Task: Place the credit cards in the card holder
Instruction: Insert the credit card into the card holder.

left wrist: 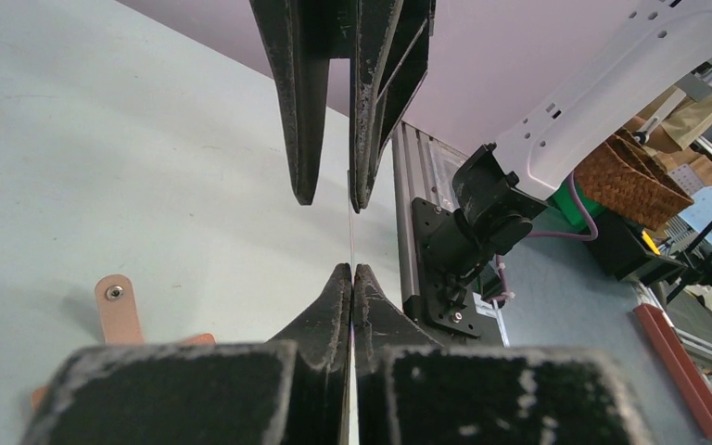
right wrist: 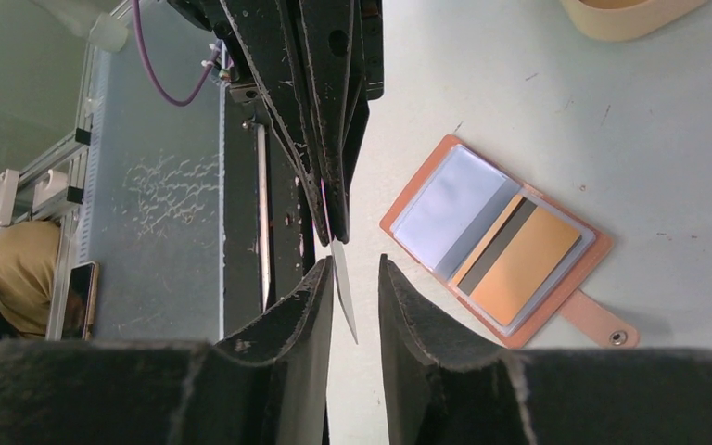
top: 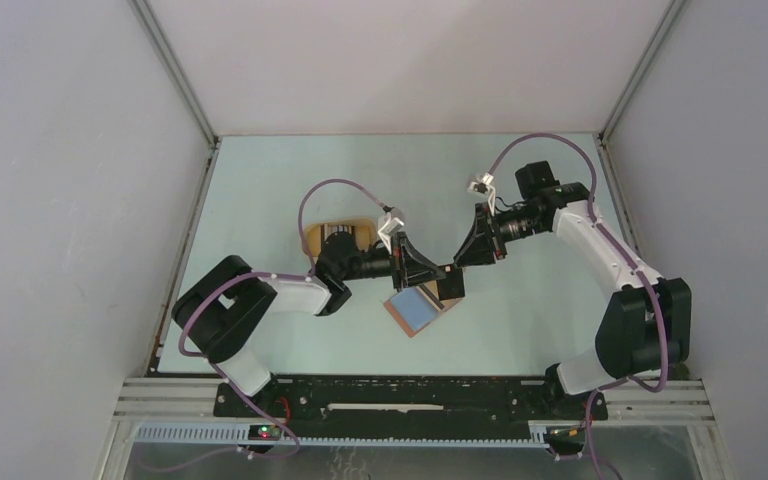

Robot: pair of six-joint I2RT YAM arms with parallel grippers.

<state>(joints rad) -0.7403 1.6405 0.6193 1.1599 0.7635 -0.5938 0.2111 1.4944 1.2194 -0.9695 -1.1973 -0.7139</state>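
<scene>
A thin flat plastic card [top: 450,288], dark when seen from above, is gripped at the middle of the overhead view, above the pale green surface [top: 520,180]. The left arm [top: 280,295] reaches in from the lower left, and its jaws are clenched on one edge of this card. In the left wrist view the card shows only as a fine line running straight up from the closed tips at the bottom centre of the frame.

The right arm [top: 600,240] comes in from the upper right. Its jaws stand parted with the free end of the card between them. In the right wrist view the card is a pale sliver in the gap at the lower centre. It lies closer to the jaw on the left of the frame, and neither jaw is seen pressing on it. In the left wrist view the same line passes just beside the inner face of the right-hand one of the two dark tips hanging from the top of the frame.

The small reddish-brown leather-like folding card holder [right wrist: 436,209] lies open and flat on the surface, just below the held card in the overhead view and to the right of it in the right wrist view. Its blue-grey clear pockets face up, and one holds an orange-tan card with a dark stripe [right wrist: 524,264]. Its tab with a snap stud [right wrist: 603,324] points to the lower right. A cream-yellow oval tray [right wrist: 626,19] sits at the upper right edge of the right wrist view, well apart.
</scene>
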